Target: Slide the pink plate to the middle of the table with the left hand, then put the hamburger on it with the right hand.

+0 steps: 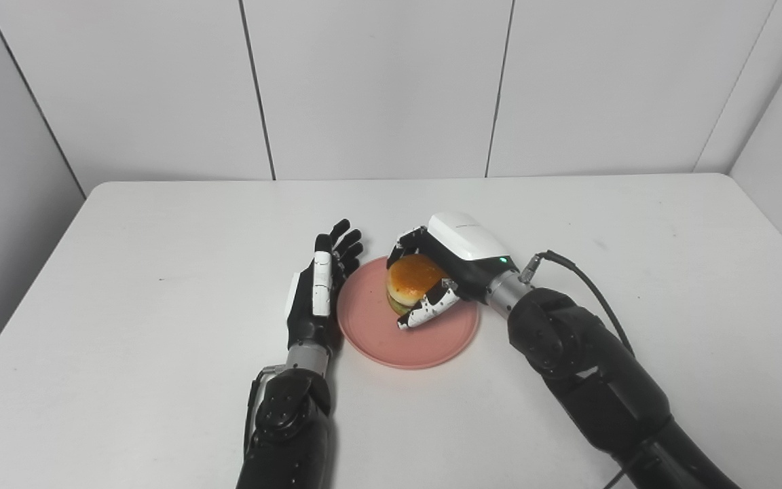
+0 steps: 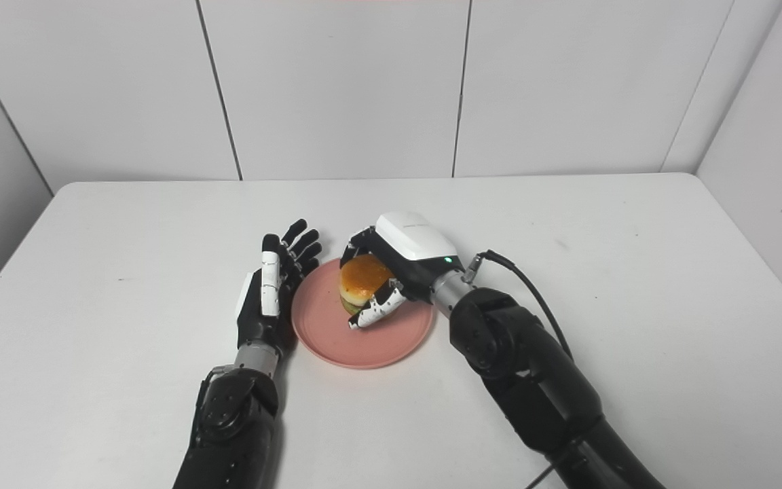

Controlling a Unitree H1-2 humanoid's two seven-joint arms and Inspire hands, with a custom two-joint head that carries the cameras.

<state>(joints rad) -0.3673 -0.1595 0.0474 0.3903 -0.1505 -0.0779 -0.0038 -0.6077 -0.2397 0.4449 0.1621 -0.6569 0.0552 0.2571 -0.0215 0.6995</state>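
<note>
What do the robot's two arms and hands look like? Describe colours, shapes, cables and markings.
Both arms are glossy black with rounded joints and silver wrist rings. The left hand is black with a white strip. The right hand has a white back cover, a green light, white fingers marked black, and a black cable at the wrist.

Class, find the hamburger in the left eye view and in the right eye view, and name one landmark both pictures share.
Left eye view: the hamburger sits just right of centre, over the pink plate, in the right hand.
Right eye view: it sits just left of centre.
Shared landmark: the left hand at the plate's left rim.
</note>
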